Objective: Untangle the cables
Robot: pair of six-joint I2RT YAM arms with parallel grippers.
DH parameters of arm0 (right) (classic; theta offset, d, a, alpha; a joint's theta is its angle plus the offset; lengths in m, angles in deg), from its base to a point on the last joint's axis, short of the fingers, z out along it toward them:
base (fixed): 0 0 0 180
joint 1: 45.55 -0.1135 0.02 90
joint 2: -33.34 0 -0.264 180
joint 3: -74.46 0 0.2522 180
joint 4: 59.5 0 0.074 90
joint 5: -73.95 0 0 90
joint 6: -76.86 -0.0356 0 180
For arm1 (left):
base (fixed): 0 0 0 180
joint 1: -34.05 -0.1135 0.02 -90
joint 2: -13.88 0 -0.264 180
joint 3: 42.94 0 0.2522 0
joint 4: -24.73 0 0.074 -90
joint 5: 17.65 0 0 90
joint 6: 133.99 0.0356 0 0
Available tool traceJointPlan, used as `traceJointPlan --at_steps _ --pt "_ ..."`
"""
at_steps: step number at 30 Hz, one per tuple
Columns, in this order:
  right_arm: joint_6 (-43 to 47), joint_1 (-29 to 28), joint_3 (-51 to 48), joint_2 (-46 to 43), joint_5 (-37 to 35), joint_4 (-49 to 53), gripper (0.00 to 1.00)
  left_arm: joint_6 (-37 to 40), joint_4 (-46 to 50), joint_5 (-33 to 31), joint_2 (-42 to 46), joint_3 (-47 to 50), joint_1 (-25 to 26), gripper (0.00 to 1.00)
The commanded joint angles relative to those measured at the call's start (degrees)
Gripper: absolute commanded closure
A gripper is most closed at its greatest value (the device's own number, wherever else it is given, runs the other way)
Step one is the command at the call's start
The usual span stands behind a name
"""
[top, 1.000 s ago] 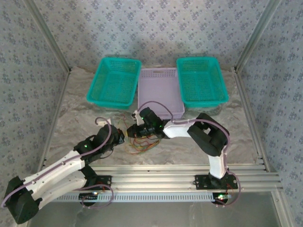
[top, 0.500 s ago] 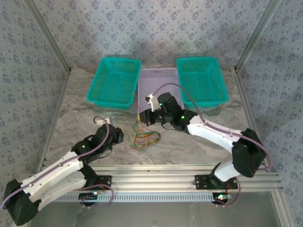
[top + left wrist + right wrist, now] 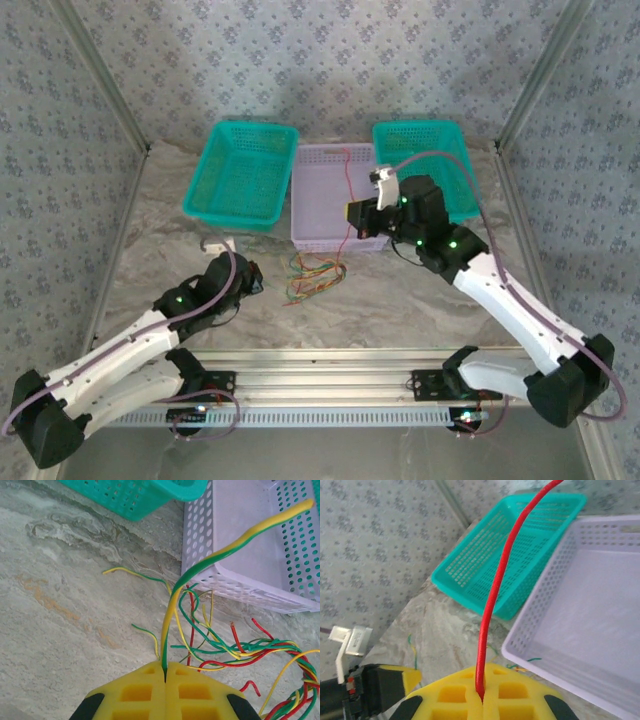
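Currently left tool (image 3: 165,670) is clamped on a yellow-green cable (image 3: 200,569), right tool (image 3: 481,696) on a red cable (image 3: 492,600) running above the lilac basket (image 3: 318,160). Other cables (image 3: 315,277) lie tangled on the tabletop (image 3: 170,240), just in front of that basket.

L arm (image 3: 130,350) is stretched low from near left toward centre, L gripper (image 3: 165,667) clamped on green-yellow cable (image 3: 171,607). R arm (image 3: 500,290) is raised toward far centre, R gripper (image 3: 481,695) clamped on red cable (image 3: 492,595).

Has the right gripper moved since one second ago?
Yes, rightward and back: the right gripper went from the coloured cables to over the lilac perforated plastic basket.
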Motion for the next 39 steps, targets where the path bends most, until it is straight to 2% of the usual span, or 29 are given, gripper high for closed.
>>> traceJointPlan --at_steps 1,8,16,22,26,29,35,39 --pt "-1.3 2.9 0.5 -4.5 -4.2 2.6 1.0 2.7 4.0 -2.9 -0.1 -2.8 0.3 1.0" --pt "-5.1 10.9 -0.4 -11.3 -7.9 4.7 1.0 5.9 8.5 -5.7 -1.7 -6.6 0.1 1.0" --pt "-7.0 16.3 -0.1 -13.5 -11.7 8.8 1.0 8.8 13.2 -7.0 -3.2 -10.3 -2.2 1.0" --pt "-8.5 18.7 -1.9 -12.1 -8.0 6.9 1.0 10.9 13.5 -5.7 -2.3 -11.7 -4.6 1.0" --pt "-9.0 17.4 -4.4 -9.0 -0.6 4.7 1.0 11.3 12.8 -4.4 -3.1 -12.3 -5.0 1.0" --pt "-7.9 14.2 -8.1 -8.6 1.6 2.3 1.0 12.1 12.5 -3.0 -3.3 -12.8 -5.0 1.0" --pt "-7.3 3.7 -15.0 -5.3 -2.2 -0.7 1.0 13.5 13.2 -3.2 -1.2 -14.1 -5.1 1.0" --pt "-10.7 1.3 -19.6 -0.1 -1.8 -7.5 1.0 14.1 13.9 -3.2 -2.0 -15.2 -5.1 1.0"
